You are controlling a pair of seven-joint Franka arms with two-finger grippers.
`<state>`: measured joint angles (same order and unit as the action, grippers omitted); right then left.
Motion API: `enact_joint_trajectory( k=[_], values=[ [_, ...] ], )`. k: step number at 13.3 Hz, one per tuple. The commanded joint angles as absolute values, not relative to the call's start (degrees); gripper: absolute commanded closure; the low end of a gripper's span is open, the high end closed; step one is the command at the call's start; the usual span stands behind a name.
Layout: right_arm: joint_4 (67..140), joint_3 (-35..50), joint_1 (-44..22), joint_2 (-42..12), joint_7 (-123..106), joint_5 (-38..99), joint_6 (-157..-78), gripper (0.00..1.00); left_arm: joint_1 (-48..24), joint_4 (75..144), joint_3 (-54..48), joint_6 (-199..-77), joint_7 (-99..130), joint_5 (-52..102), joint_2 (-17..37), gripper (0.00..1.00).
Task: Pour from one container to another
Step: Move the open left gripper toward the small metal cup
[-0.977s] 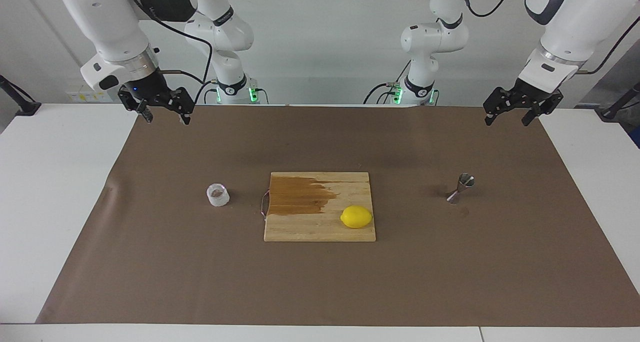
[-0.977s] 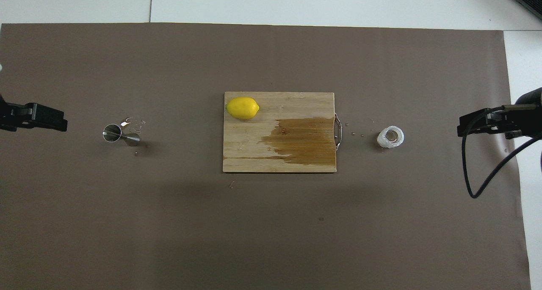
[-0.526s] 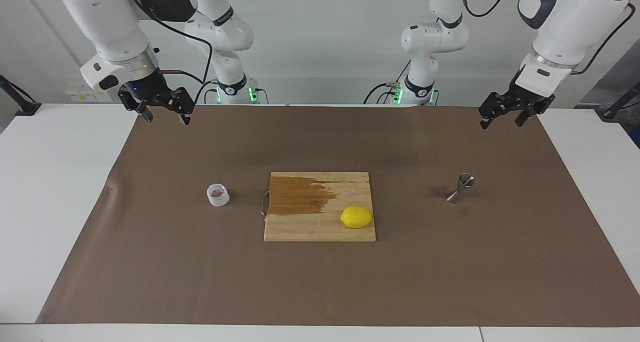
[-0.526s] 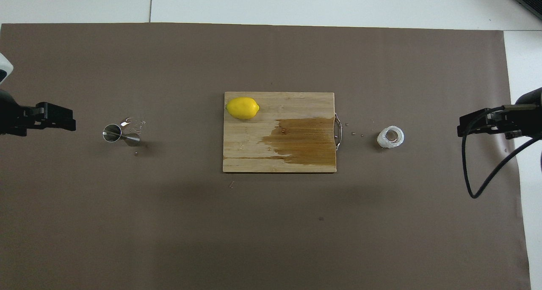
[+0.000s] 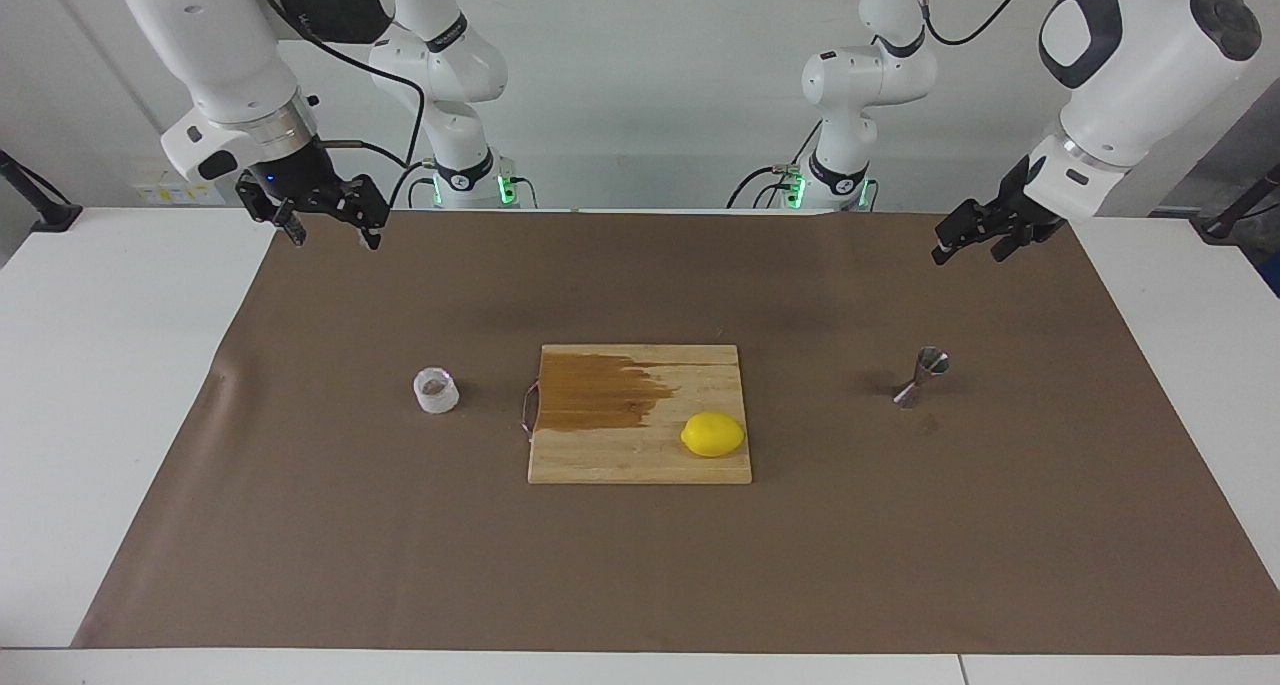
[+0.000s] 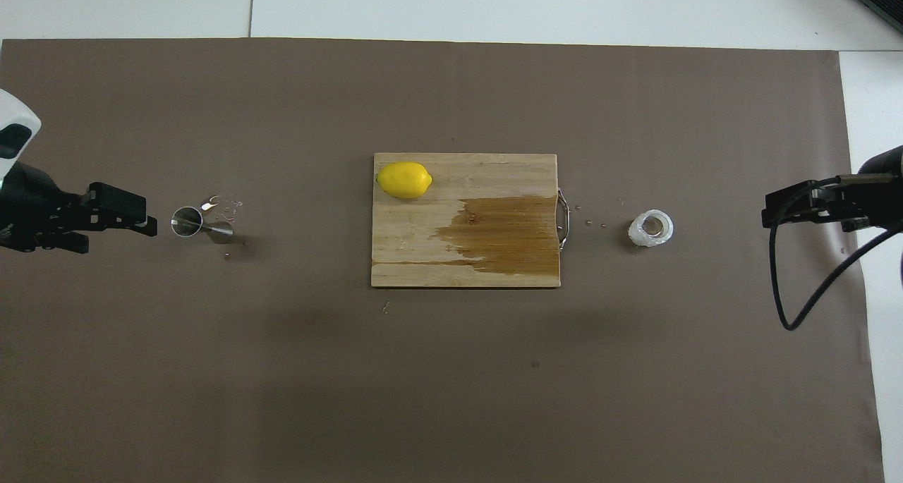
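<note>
Looking from the facing camera, one clear squat cup (image 5: 436,390) with whitish walls stands upright on the brown mat (image 5: 660,585), beside the handle end of one wooden cutting board (image 5: 640,414). One yellow lemon (image 5: 713,434) lies on the board, next to a dark wet patch. One steel jigger (image 5: 921,376), hourglass-shaped and shiny, stands upright near the left arm's end. The left gripper (image 5: 968,244) hangs above the mat, fingers parted, holding nothing. The right gripper (image 5: 330,232) waits above the mat's edge, also spread and empty.

From the overhead camera, the left gripper (image 6: 144,215) appears just beside the jigger (image 6: 201,223). The cup (image 6: 651,229) sits near the right gripper (image 6: 770,211). Small droplets lie around the jigger.
</note>
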<state>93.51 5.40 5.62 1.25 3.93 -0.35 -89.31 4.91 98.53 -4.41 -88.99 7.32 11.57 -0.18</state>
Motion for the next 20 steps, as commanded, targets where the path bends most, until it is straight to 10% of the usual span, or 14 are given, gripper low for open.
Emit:
enact_joint_trajectory(
  k=[1, 12, 20],
  values=[
    [93.3, 5.8, 6.4, 1.3, 4.8, 1.2, -89.4, 0.0, 8.3, 95.4, -4.7, -83.3, 7.6, 15.0, 6.1, 0.0],
    [93.3, 5.8, 6.4, 1.3, 4.8, 1.2, -89.4, 0.0, 16.3, 85.7, -5.0, -71.6, 7.8, 26.3, 23.5, 0.0],
    [93.3, 5.8, 6.4, 1.3, 4.8, 1.2, -89.4, 0.0, 19.2, 87.9, -4.1, -72.1, 4.2, 33.1, 25.8, 0.0]
  ],
)
